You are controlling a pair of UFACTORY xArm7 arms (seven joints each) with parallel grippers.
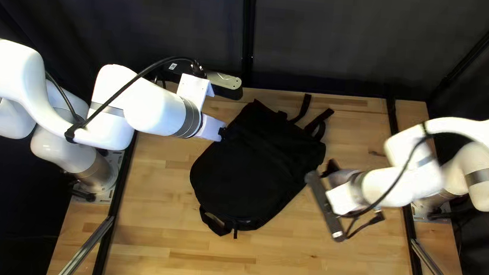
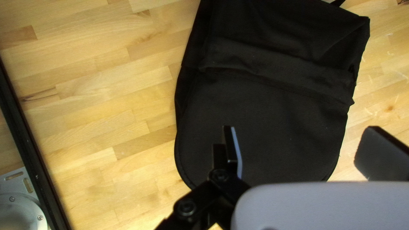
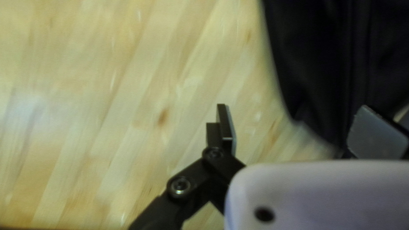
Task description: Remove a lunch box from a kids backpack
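ok so from where I'm standing, the left arm (image 1: 154,110) reaches in from the left with a black cable (image 1: 115,92) looped along it; its left pincer (image 1: 223,132) is at the upper left edge of the bag as I see it, two fingers spread wide apart, gripping nothing.

The black backpack (image 1: 247,173) is lying at a slant on the wooden surface (image 1: 184,269), roughly mid-surface; the rounded end points toward the near edge, with a little loop (image 1: 212,223) sticking out there, and the straps (image 1: 305,108) poke out at the far end; as for the lunch box, I honestly can't tell where it is.

Then there's the right pincer (image 1: 330,168), just beside the bag's right edge; fingers well apart there too, nothing held; the right arm (image 1: 395,185) behind it is kinda blurry, and a dark curtain (image 1: 337,39) hangs past the far edge.
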